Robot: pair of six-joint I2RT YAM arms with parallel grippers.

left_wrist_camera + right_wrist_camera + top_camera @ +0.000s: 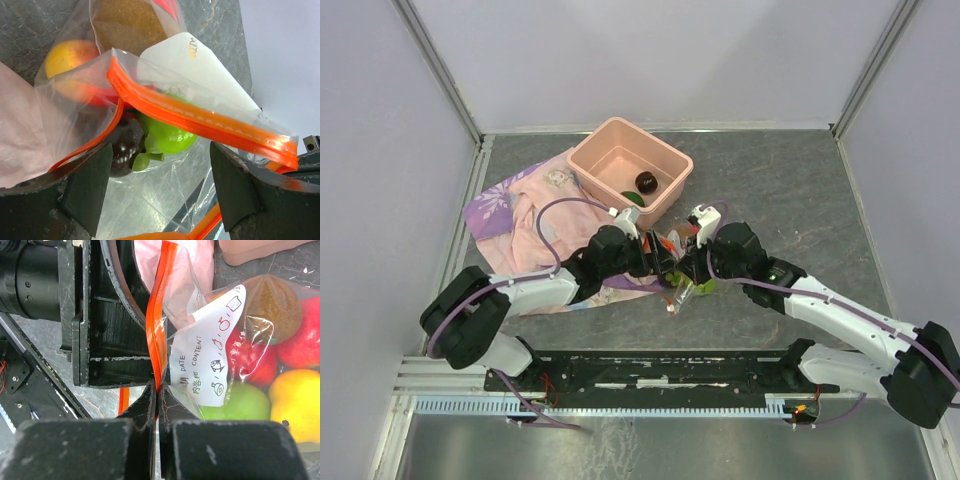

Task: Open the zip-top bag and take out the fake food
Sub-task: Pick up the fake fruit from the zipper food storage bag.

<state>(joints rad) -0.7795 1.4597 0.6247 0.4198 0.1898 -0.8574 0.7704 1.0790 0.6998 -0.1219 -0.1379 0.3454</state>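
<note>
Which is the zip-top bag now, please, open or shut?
Open: the zip-top bag has its orange zip strips apart, with fake food inside.

Clear zip-top bag [75, 100], orange-red zip strip [200, 120]; fake food [167, 137] red, green, yellow, brown; salmon-pink tub [675, 185].

A salmon-pink tub [655, 140] is sitting on the grey stone-patterned table [790, 190], its left side touching a pink-and-purple printed cloth [515, 215] that is lying crumpled.
</note>
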